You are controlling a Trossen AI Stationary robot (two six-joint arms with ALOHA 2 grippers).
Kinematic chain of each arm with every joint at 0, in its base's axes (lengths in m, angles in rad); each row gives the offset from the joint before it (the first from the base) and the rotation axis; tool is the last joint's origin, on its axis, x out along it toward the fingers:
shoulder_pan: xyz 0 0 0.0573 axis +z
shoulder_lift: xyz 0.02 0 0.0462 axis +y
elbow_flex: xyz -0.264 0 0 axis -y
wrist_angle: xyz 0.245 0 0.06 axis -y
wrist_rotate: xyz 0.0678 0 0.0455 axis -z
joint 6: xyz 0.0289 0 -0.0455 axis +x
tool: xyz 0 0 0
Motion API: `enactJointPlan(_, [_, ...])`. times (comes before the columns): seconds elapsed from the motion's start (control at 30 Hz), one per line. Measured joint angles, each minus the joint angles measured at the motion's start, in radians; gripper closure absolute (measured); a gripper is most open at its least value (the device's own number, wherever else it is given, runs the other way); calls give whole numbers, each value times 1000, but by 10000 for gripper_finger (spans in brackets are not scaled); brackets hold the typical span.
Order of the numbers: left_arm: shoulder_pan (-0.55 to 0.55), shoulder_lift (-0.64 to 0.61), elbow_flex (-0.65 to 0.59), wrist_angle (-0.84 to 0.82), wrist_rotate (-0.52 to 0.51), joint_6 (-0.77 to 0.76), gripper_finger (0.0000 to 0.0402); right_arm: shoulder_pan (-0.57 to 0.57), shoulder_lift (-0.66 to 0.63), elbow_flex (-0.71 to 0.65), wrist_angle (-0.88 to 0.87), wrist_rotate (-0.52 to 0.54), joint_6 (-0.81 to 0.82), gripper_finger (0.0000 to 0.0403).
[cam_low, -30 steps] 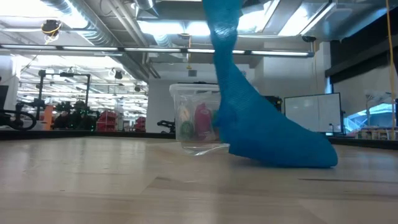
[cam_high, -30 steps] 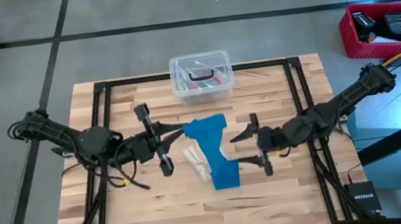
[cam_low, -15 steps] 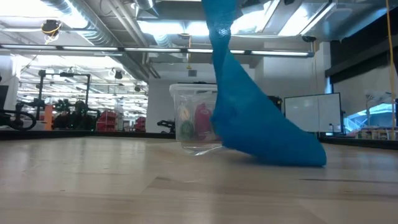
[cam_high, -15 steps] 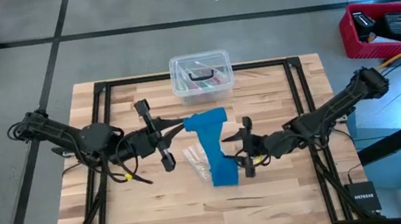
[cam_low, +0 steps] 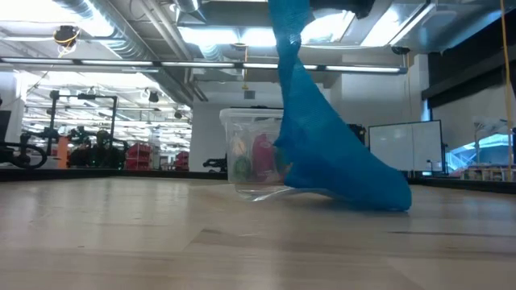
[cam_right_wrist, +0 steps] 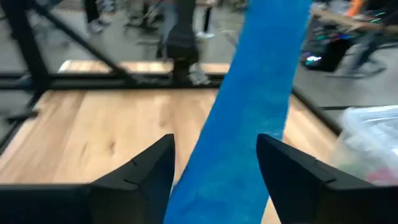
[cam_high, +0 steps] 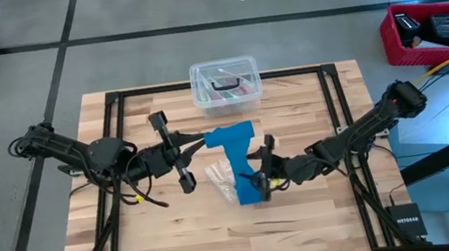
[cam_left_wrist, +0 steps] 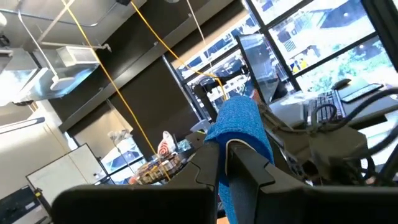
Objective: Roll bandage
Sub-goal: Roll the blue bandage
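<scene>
The left gripper (cam_high: 205,140), jaws shut, pinches 1 raised end of the long bright blue fabric bandage (cam_high: 237,154), which slopes down to the wooden table (cam_high: 325,217). The right gripper (cam_high: 258,174) straddles the lower part, jaws apart, apparently not yet clamped.

Clear lidded box (cam_high: 225,86) (contents colourful) beside plastic bag (cam_high: 220,179).
</scene>
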Motion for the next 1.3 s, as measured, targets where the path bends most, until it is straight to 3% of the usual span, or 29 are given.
enactJointPlan(0.13, [-6,0,0,61,7,34,389,1,44,0,121,52,-51,225])
enactJointPlan(0.3, [-6,-3,0,99,15,63,389,1,47,29,118,80,-171,375])
enactJointPlan(0.47, [-7,-7,0,100,15,88,389,8,41,139,-54,74,-224,381])
enactJointPlan(0.6, [-29,-8,5,72,15,116,389,8,41,240,-238,-52,-203,397])
enactJointPlan(0.7, [-65,-11,6,60,18,162,389,8,41,297,-323,-138,-153,375])
enactJointPlan(0.9, [-97,-19,7,72,16,205,389,9,40,371,-489,-115,-100,262])
enactJointPlan(1.0, [-97,-19,7,75,-1,219,389,28,35,458,-754,-138,-70,199])
enactJointPlan(1.13, [-93,-20,7,117,-27,269,389,54,13,517,-1045,-163,185,138])
enactJointPlan(1.23, [-96,-22,7,124,-78,294,389,90,10,453,-1119,-93,301,112])
enactJointPlan(1.3, [-95,-22,7,120,-102,298,389,111,11,368,-1075,-3,352,103])
